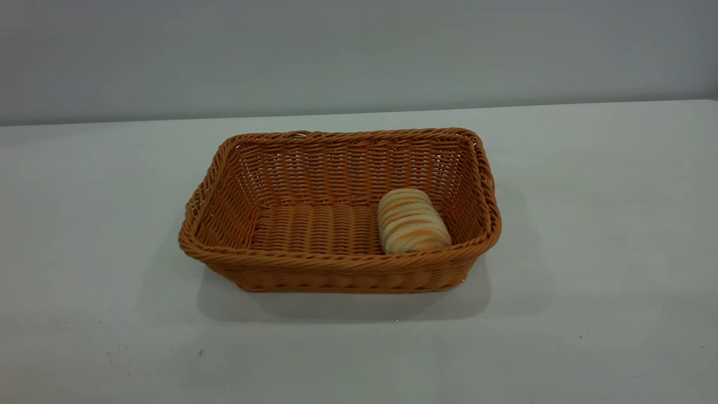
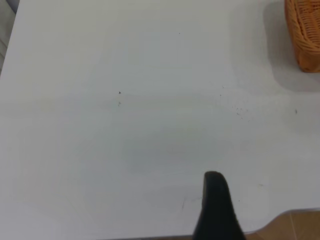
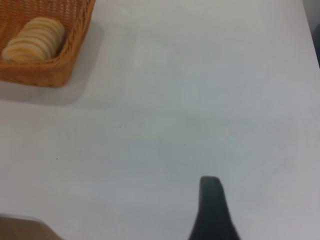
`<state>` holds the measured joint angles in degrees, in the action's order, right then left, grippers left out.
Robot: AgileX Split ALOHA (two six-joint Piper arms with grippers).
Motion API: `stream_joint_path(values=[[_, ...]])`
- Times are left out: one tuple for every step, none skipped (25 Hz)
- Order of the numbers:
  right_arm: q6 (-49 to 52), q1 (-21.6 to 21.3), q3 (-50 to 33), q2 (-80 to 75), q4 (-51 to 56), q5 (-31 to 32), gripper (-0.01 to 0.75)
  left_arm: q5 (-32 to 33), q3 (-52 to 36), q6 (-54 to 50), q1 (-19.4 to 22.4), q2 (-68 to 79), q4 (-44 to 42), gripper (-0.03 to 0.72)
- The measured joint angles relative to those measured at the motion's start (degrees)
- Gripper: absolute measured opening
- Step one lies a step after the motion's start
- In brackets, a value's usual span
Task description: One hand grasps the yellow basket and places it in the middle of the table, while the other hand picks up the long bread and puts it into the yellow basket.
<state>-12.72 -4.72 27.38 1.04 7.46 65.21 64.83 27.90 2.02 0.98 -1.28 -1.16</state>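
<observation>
Judging the task done, with the bread point(image 1: 413, 221) lying inside the basket point(image 1: 314, 262) well away from both pincers, the left pincer point(image 2: 216, 207) and right pincer point(image 3: 213, 210) do best parked over bare table point(image 1: 589, 235); whether their fingers are spread I cannot tell.

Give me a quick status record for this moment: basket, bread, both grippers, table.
yellow basket: upright on the table, near the middle in the exterior view
long bread: inside the basket, lying on its floor at the right end, near the front wall
left gripper: away from the basket, above bare table near its edge; holds nothing visible
right gripper: away from the basket, above bare table; holds nothing visible
table: white, a few small dark specks
task state: bread in basket, both arms clear
</observation>
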Motion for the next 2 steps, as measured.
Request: stream_joint_path(values=[[0.0,0.0,0.0,0.0,0.0,0.0,0.579,0.0,0.0,0.0,0.0,0.0,0.0,0.575],[0.0,0.0,0.0,0.0,0.0,0.0,0.579,0.0,0.0,0.0,0.0,0.0,0.0,0.575]])
